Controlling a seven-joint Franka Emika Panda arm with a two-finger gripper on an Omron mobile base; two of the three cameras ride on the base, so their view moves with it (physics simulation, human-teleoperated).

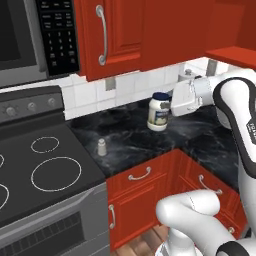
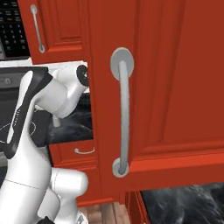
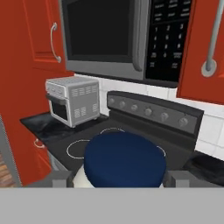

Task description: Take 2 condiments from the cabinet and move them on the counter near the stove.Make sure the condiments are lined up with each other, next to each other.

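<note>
While the arm reaches in from the right edge of the left base view, its white hand lies level, pointing left, with the gripper (image 1: 169,106) at the jar (image 1: 158,112) in the centre of that frame. The fingers (image 3: 61,178) stand apart on either side of the jar's blue lid (image 3: 125,159) in the hand view, flanking it closely; whether they press it I cannot tell. The jar is upright with its base above the counter (image 1: 135,137), near the tiled wall.

The shaker (image 1: 101,147) stands upright to the lower left of the jar, well apart from it, just beside the stove (image 1: 40,170), which fills the lower left of the left base view. Nothing lies between the two condiments. In the right base view an open red cabinet door (image 2: 166,87) with a long grey handle (image 2: 123,113) covers most of the frame and hides the hand's end.

The counter is black marble with white veins over red drawers (image 1: 145,185). Above the stove hangs a microwave (image 3: 127,37) with a dark keypad. A toaster oven (image 3: 72,100) sits at the left centre of the hand view, on the counter beyond the stove. Red wall cabinets (image 1: 125,35) run along the top.
</note>
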